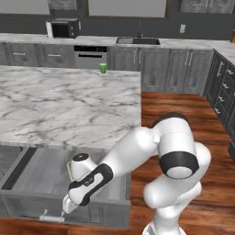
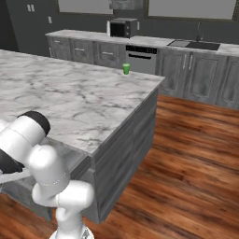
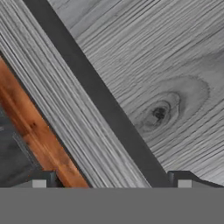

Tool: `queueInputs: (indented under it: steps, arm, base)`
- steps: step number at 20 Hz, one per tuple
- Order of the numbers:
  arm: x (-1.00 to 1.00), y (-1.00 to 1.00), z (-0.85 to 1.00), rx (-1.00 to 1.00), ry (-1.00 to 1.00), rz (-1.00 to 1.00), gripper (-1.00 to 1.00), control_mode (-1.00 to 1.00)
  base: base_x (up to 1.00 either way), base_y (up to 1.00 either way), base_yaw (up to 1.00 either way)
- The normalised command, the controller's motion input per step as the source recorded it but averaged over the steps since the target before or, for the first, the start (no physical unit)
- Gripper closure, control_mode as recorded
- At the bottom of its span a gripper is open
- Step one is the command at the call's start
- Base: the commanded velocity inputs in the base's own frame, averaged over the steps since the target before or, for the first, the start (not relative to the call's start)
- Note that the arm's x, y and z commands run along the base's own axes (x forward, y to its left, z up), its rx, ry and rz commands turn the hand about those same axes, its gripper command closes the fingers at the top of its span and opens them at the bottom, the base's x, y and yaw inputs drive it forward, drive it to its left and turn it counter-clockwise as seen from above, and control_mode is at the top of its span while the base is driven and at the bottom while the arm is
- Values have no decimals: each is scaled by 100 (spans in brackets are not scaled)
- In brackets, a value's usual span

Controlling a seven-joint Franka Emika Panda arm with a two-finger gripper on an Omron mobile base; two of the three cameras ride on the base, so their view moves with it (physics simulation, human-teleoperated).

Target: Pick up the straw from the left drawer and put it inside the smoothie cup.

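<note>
The left drawer (image 1: 39, 167) is pulled out from under the marble island, its flat grey inside showing. A thin yellow straw (image 1: 69, 170) lies in it, just left of my wrist. My gripper (image 1: 66, 207) points down over the drawer's front wall, near the silver handle (image 1: 50, 217). In the hand view the gripper (image 3: 111, 183) is open, its fingertips (image 3: 39, 183) far apart with nothing between them, above the dark top edge of the drawer front (image 3: 100, 100). The green smoothie cup (image 1: 103, 68) (image 2: 126, 69) stands at the island's far edge.
The marble island counter (image 1: 59, 105) overhangs the back of the drawer. Wooden floor (image 1: 183, 110) runs to the right of the island. Grey cabinets, a dishwasher (image 1: 90, 56), a microwave (image 1: 64, 28) and a sink (image 1: 137, 41) line the far wall.
</note>
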Motion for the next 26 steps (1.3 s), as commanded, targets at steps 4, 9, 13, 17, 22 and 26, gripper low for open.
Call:
queueInputs:
  steps: [4, 9, 13, 17, 22, 26]
  arm:
    - [-100, 21, -4, 0, 6, 14, -100, -100]
    - [-100, 19, 2, 1, 0, 11, -100, -100]
    - [-69, 3, 89, 0, -26, 0, -100, -100]
    - [3, 0, 100, -3, -19, 0, -100, -100]
    - [33, -4, 100, -1, -10, -7, -100, -100]
    - [61, -3, 100, 0, 0, -15, -100, -100]
  base:
    - [0, 0, 0]
    - [0, 0, 0]
    - [0, 0, 0]
    - [0, 0, 0]
    - [0, 0, 0]
    - [0, 0, 0]
